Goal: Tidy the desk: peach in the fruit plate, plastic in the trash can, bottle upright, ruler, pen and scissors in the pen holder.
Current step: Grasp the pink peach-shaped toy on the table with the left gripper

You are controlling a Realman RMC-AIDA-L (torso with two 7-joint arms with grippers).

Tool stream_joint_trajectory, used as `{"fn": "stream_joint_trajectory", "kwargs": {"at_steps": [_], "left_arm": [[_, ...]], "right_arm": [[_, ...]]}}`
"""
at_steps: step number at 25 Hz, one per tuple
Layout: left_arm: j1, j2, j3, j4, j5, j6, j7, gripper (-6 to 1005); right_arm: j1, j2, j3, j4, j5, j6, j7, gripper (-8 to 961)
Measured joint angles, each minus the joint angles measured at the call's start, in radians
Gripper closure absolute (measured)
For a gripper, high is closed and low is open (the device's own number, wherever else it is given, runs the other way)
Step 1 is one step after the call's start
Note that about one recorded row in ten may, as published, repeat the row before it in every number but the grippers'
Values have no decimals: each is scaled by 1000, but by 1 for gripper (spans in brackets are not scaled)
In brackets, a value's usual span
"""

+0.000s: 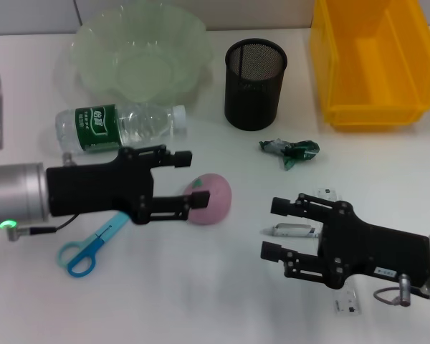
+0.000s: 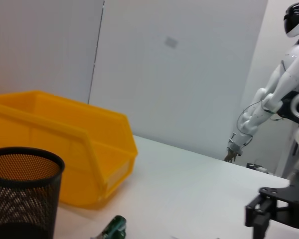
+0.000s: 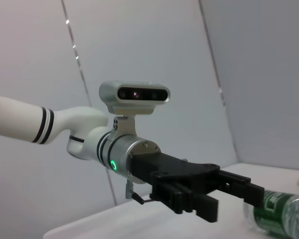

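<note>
A pink peach [image 1: 211, 198] lies mid-table. My left gripper [image 1: 194, 179] is open just to its left, the lower fingertip at the peach's side. The clear bottle [image 1: 122, 127] with a green label lies on its side behind that arm. Blue scissors [image 1: 86, 247] lie beneath the left arm. Green plastic [image 1: 290, 149] lies crumpled in front of the black mesh pen holder [image 1: 255, 82]. My right gripper [image 1: 271, 228] hovers open over a silver pen [image 1: 295, 231] and a clear ruler [image 1: 347, 302] that is largely hidden under it. The green fruit plate [image 1: 93, 43] stands at the back left.
A yellow bin [image 1: 373, 61] stands at the back right, the only trash-can-like container; the left wrist view shows it [image 2: 65, 144] beside the pen holder [image 2: 20, 194]. Another white robot [image 2: 284, 84] stands beyond the table's right edge.
</note>
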Motion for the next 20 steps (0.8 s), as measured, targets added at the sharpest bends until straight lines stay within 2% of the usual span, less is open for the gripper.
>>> {"fn": "stream_joint_trajectory", "kwargs": {"at_steps": [7,9,10,20], "left_arm": [[-65,-2,23,-53,5,-69,-32,216],[-76,-2,47,-60,8,-90,-49,216],[-84,-2,86,-61,8,-117,-69,216],[-94,-2,185,-63,10,-237,-122,216]], "right_arm": [[-32,-3,0,11,15,1,-14,228],[-39,-3,2,12,15,3,-15,229],[-45,-3,7,16,16,3,-20,229],[-42,-3,37,35,17,6,-37,236]]}}
